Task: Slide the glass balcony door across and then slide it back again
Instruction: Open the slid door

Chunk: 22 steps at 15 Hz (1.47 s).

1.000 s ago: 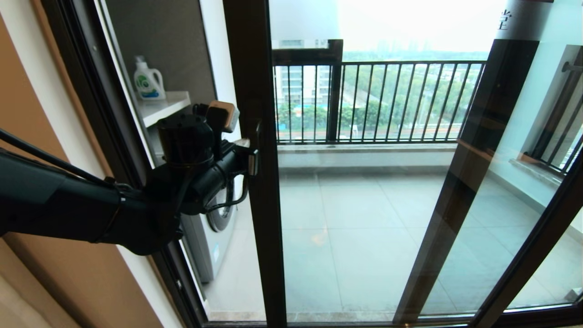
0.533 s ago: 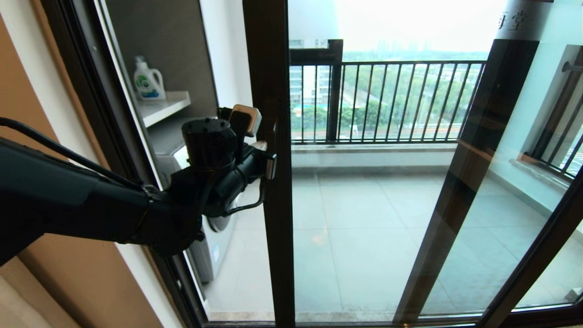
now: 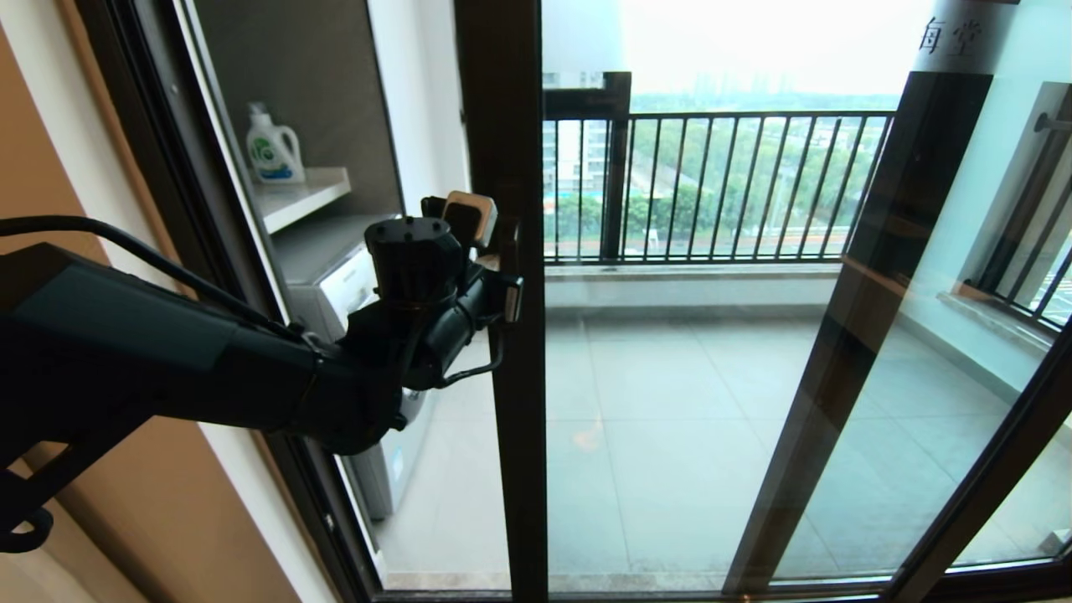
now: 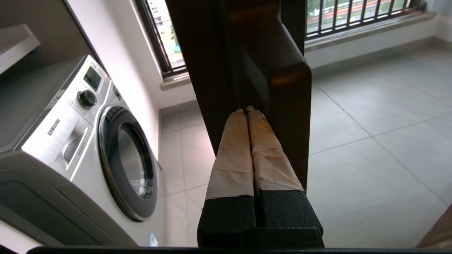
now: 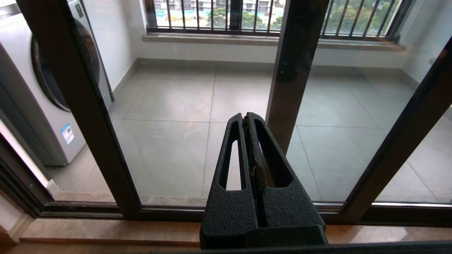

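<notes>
Grey balcony tiles (image 3: pixel 670 435) stretch to a black railing (image 3: pixel 737 184), with a washing machine (image 4: pixel 70 148) beside the opening. The left gripper (image 4: pixel 249 111), fingers pressed together, sits behind the glass balcony door (image 3: pixel 502 167)'s handle. The right gripper (image 5: pixel 247 118) hangs closed, low before the glass.

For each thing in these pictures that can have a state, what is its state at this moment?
Glass balcony door: partly slid across, with a gap open on its left.
Left gripper: shut, its tips tucked in behind the door's bar handle.
Right gripper: shut, holding nothing, off the door.
Washing machine: round door closed.
Detergent bottle: upright on the shelf, capped.
</notes>
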### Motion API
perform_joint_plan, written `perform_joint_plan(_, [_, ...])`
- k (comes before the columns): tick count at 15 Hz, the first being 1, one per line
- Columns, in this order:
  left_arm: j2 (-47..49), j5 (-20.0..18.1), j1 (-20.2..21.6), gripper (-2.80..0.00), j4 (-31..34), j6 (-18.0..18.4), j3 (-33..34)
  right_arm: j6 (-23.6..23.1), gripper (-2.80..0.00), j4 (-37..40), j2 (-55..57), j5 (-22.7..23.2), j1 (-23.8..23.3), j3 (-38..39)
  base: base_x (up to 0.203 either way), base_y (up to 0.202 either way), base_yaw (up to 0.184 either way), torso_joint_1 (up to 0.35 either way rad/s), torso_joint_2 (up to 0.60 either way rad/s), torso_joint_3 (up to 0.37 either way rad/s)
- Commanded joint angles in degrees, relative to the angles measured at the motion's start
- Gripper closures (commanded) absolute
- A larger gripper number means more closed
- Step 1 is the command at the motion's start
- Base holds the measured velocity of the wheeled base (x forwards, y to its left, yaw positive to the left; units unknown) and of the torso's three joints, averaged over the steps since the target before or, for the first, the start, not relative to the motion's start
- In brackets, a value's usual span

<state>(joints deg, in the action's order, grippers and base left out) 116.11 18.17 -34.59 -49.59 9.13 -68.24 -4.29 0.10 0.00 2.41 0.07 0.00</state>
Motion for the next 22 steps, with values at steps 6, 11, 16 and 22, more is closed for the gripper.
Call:
perform_joint_plan(6, [1.3, 0.1, -2.1, 0.0, 0.9, 0.3, -2.7, 0.0, 0.0, 0.0, -0.1, 0.0, 0.0, 0.2, 0.0, 0.0, 0.0, 0.0, 0.0, 0.0])
perform_joint_plan(11, [2.5, 1.1, -4.4, 0.0, 0.9, 0.3, -4.1, 0.0, 0.0, 0.0, -0.1, 0.0, 0.0, 0.2, 0.0, 0.0, 0.0, 0.0, 0.0, 0.0])
perform_joint_plan(16, [4.5, 1.2, -5.8, 0.0, 0.9, 0.3, -6.3, 0.0, 0.0, 0.0, -0.1, 0.0, 0.0, 0.2, 0.0, 0.0, 0.0, 0.0, 0.0, 0.0])
perform_joint_plan(22, [3.0, 3.9, -5.7, 0.0, 0.4, 0.1, -4.4, 0.0, 0.0, 0.0, -0.1, 0.0, 0.0, 0.2, 0.0, 0.0, 0.0, 0.0, 0.0, 0.0])
